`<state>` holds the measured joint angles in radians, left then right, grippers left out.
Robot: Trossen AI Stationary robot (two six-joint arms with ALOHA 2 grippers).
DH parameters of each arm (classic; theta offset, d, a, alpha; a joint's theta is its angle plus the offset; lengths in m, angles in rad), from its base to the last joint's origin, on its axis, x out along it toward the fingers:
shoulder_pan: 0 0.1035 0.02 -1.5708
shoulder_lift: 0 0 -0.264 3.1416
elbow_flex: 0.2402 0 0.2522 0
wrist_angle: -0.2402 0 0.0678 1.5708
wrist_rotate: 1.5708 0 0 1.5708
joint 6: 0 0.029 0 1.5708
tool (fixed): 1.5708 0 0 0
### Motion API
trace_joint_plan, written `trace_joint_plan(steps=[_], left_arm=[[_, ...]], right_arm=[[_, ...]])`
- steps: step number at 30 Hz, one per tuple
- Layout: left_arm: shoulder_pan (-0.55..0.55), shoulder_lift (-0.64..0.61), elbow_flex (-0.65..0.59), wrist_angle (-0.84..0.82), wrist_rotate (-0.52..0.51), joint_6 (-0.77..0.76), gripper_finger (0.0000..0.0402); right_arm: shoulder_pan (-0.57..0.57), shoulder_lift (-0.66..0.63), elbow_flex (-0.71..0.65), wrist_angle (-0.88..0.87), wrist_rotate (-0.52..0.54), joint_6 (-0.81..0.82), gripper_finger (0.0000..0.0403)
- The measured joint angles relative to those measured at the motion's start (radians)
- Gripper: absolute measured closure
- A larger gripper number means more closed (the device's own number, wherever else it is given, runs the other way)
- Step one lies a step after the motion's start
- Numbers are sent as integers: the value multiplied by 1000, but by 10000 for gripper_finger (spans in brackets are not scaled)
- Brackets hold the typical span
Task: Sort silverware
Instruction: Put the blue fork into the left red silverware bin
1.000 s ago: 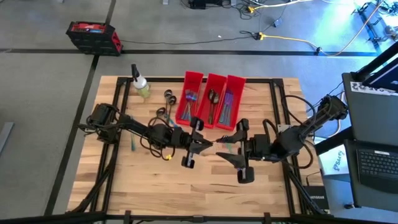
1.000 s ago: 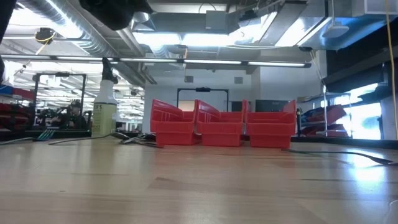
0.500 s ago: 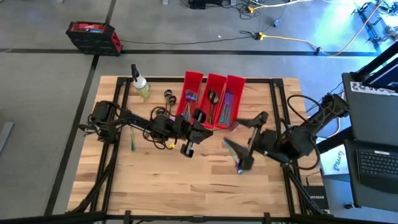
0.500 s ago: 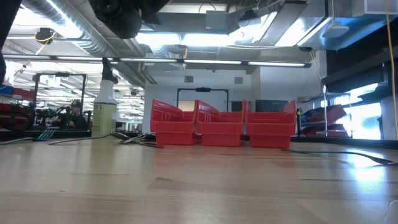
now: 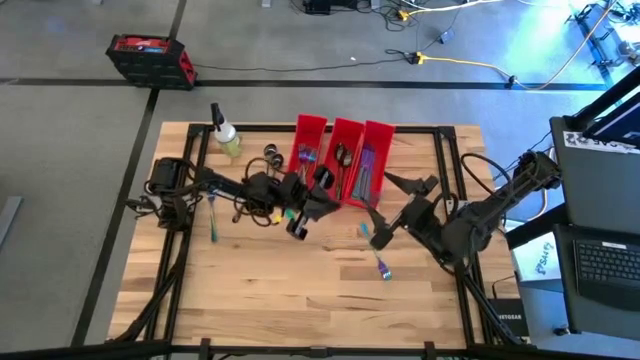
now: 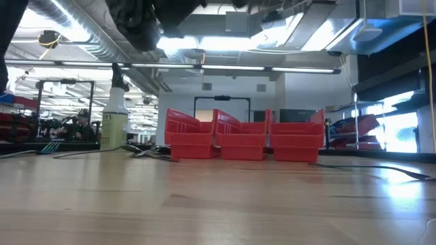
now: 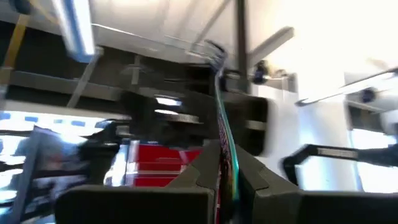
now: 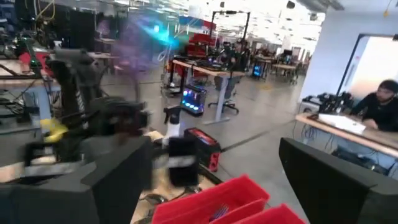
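My left gripper hovers just near of the three red bins, tipped upward, and is shut on one thin iridescent teal-purple piece of silverware. My right gripper hangs to the right of it with its fingers wide apart, holding nothing. Loose silverware lies flat on the table: a fork at the left, dark spoons by the bins, and teal pieces near the right gripper. More silverware lies inside the bins. My left gripper pinches the silverware piece by its lower end between the two fingers. The piece stands lengthwise out from the fingers, lifted clear of the table, and its free end points up and away. Which kind of utensil it is cannot be told.
A spray bottle with yellowish liquid stands at the far left corner. The red bins sit side by side at the far middle. Bare wood lies along the near half of the table. A laptop sits off the right edge.
The two grippers, tip to tip at mid-table a second ago, have drawn apart. My left gripper has tipped upward and moved toward the far edge and the bins. My right gripper has swung toward the far right and turned.
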<state>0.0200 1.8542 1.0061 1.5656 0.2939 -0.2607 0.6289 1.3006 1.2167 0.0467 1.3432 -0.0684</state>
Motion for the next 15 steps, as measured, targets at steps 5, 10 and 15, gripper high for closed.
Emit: trace_joint_plan(steps=[5, 10, 15], left_arm=[[82, 0, 0, -49, -24, 12, 401], [176, 0, 0, -111, -44, 70, 401], [265, 0, -1, -253, -138, 204, 401]], right_arm=[[-1, 0, 0, -336, 7, 340, 65], [-1, 0, 0, -728, -10, 756, 65], [0, 0, 0, -1059, -87, 1073, 67]])
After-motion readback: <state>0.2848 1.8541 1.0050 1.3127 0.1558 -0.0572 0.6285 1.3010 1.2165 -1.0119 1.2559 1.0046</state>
